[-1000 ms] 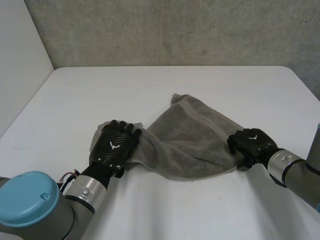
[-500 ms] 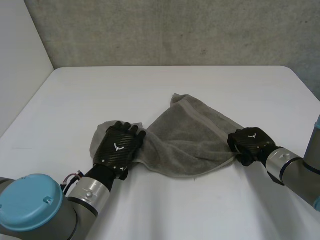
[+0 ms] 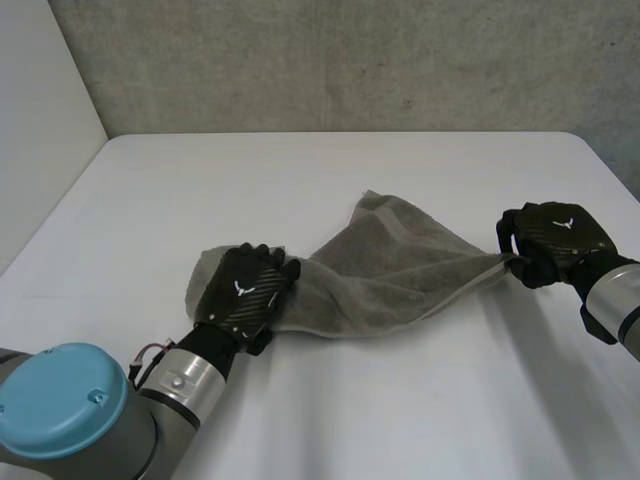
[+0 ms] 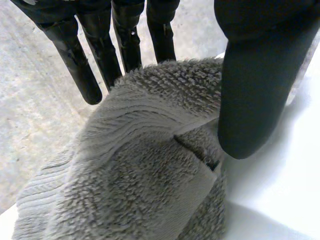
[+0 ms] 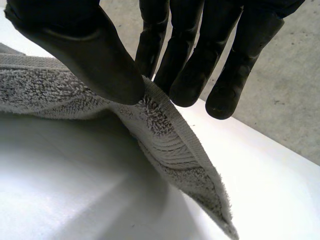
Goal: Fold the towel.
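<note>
A grey towel (image 3: 390, 270) lies rumpled on the white table (image 3: 300, 170), drawn out between my two hands. My left hand (image 3: 240, 295) rests over the towel's bunched left end. In the left wrist view that end (image 4: 140, 175) sits between the straight fingers (image 4: 75, 55) and the thumb (image 4: 255, 75), which do not clamp it. My right hand (image 3: 555, 235) holds the towel's right corner a little above the table. In the right wrist view the thumb (image 5: 85, 45) pinches the hemmed corner (image 5: 170, 140) against the fingers.
A grey wall (image 3: 350, 60) runs behind the table's far edge, and a pale side wall (image 3: 40, 120) stands at the left. Bare tabletop lies in front of the towel and beyond it.
My right hand closed on the towel's right corner and lifted it, stretching the towel. My left hand slid slightly right over the left end, its fingers bending in a little.
</note>
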Controlling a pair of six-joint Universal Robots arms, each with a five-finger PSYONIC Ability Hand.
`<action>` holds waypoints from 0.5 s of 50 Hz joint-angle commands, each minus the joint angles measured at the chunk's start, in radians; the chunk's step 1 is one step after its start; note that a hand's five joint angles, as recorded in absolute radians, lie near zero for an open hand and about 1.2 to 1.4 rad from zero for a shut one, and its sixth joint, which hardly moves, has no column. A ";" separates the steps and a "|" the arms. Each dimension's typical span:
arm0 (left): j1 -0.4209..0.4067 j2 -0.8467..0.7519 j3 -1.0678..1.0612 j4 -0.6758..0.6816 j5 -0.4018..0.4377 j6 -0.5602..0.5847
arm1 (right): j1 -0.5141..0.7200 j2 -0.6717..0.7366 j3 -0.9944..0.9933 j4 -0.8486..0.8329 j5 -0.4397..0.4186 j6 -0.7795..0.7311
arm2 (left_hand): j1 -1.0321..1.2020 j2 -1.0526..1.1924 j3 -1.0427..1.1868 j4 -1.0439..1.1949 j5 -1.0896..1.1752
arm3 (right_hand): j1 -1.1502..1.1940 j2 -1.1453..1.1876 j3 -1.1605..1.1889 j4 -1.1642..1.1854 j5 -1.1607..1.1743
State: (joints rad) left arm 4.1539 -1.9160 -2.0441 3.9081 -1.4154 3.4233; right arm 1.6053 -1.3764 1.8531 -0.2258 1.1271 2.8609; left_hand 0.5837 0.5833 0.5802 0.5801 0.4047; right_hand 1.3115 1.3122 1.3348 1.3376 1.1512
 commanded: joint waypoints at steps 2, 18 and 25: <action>0.000 -0.044 0.044 0.001 0.044 -0.016 | 0.004 0.013 0.000 0.002 0.000 -0.005 | 0.123 0.123 0.127 0.127 0.128 | 0.085 0.084 0.061 0.059 0.070; 0.060 0.064 0.094 -0.015 -0.020 -0.078 | -0.005 -0.049 -0.041 0.013 0.013 -0.008 | 0.813 0.813 0.816 0.816 0.817 | 0.085 0.084 0.061 0.059 0.070; 0.086 0.365 0.149 -0.100 -0.048 -0.082 | -0.005 -0.265 -0.194 0.142 -0.003 -0.032 | 0.813 0.813 0.816 0.816 0.817 | 0.085 0.084 0.061 0.059 0.070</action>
State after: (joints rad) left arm 4.2311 -1.7499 -1.9414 3.8835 -1.4531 3.3416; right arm 1.5995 -1.5042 1.7745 -0.1960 1.1363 2.8510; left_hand 1.1795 1.2105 1.2134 1.2140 1.0153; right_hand 1.3117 1.3173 1.3372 1.3377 1.1516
